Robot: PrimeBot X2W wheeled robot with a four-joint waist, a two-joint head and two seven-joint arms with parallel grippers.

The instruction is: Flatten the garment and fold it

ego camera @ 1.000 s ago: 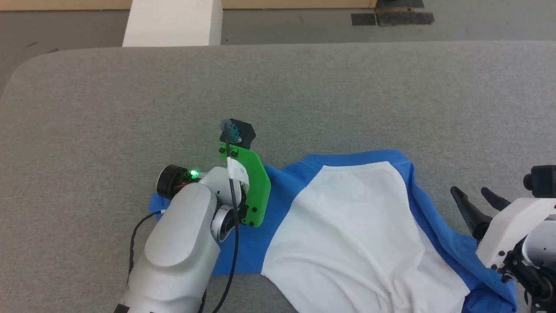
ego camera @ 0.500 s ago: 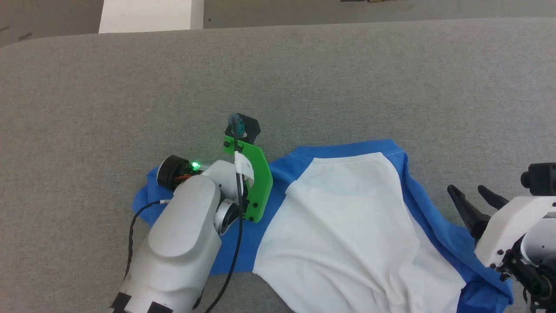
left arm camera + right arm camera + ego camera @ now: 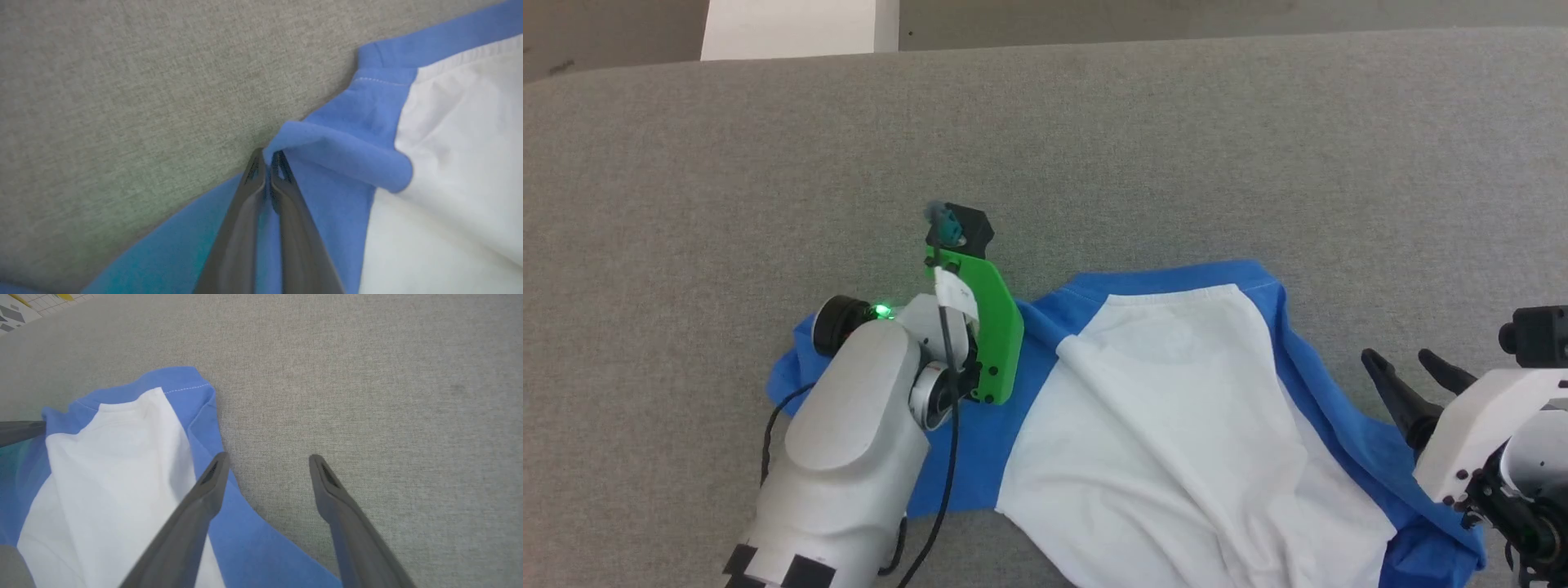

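Shell of left forearm (image 3: 849, 441): smooth, pale grey, black-and-white blocks at its base. Black cable (image 3: 946, 482) runs along it. Bright green bracket (image 3: 995, 327) with dark screws, black camera block (image 3: 964, 230) on top, green light (image 3: 880, 310) lit. The right hand (image 3: 1396, 357): long dark tapered fingers, white housing (image 3: 1474, 433), black screws.

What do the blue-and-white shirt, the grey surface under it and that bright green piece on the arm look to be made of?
Garment: soft knit cloth, matte, likely cotton jersey; it creases and folds limply. Grey surface: woven fabric covering, matte, with visible heathered weave. Green piece: rigid plastic, smooth with slight sheen, fixed by dark screws; possibly printed.
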